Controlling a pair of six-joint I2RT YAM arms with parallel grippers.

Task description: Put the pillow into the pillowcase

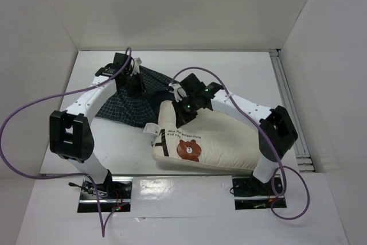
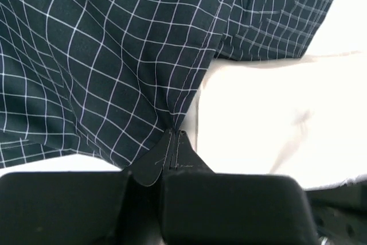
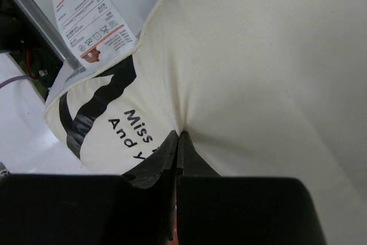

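The cream pillow (image 1: 203,144) with the brown bear print and black lettering lies at the table's front centre, its far end raised. My right gripper (image 1: 184,110) is shut, pinching the pillow's fabric (image 3: 241,73) near the lettering; the tag (image 3: 86,18) hangs at its end. The navy checked pillowcase (image 1: 135,98) lies crumpled behind it, to the left. My left gripper (image 1: 136,83) is shut on a fold of the pillowcase (image 2: 109,61). Cream pillow fabric (image 2: 275,124) shows under the pillowcase edge in the left wrist view.
White walls enclose the table on three sides. A metal rail (image 1: 289,104) runs along the right edge. Purple cables (image 1: 34,107) loop off both arms. The arm bases (image 1: 106,190) stand at the near edge.
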